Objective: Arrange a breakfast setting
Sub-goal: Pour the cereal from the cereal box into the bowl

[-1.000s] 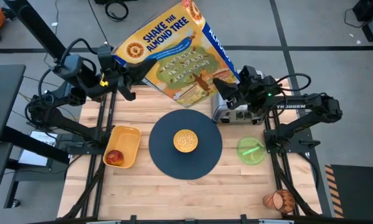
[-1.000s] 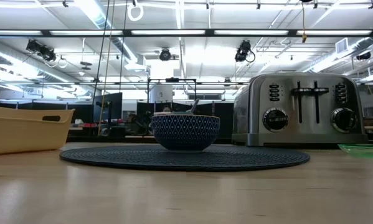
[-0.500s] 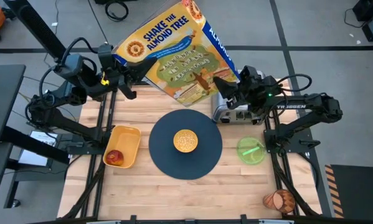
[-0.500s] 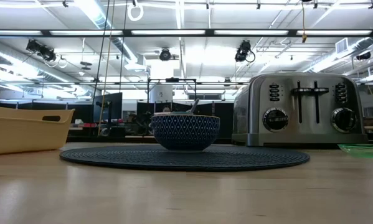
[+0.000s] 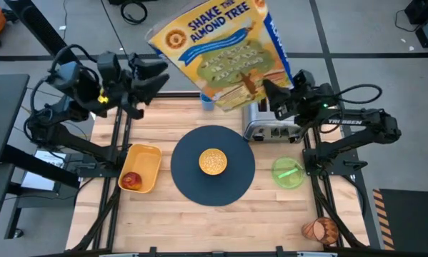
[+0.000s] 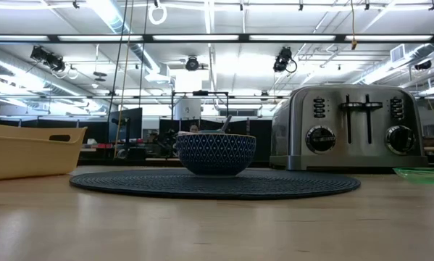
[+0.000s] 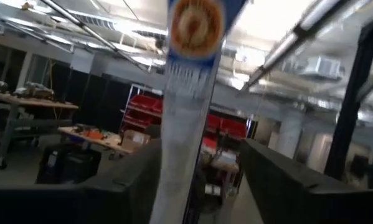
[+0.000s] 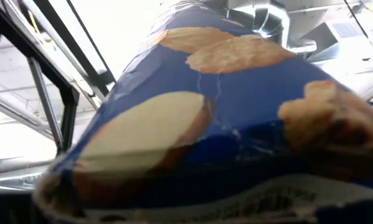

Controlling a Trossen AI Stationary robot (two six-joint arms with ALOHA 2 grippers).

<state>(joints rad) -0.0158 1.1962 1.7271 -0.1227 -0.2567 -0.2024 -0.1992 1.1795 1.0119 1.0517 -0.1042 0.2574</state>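
While my R gripper (image 5: 274,95) pinches cereal box (image 5: 221,50) aloft, L gripper (image 5: 151,77) spread beside it. Step: stow box; bowl (image 5: 213,162) looks filled. Next: R tilts box aloft, open L returns to it.

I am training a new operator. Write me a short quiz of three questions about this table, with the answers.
1. True or false: the red apple lies in the yellow plastic tray.
2. What stands on the large dark blue-grey round mat? A) chrome toaster B) patterned cereal bowl C) green plate
3. Which gripper holds the big cereal box?
Key: 1 true; 2 B; 3 the right gripper.
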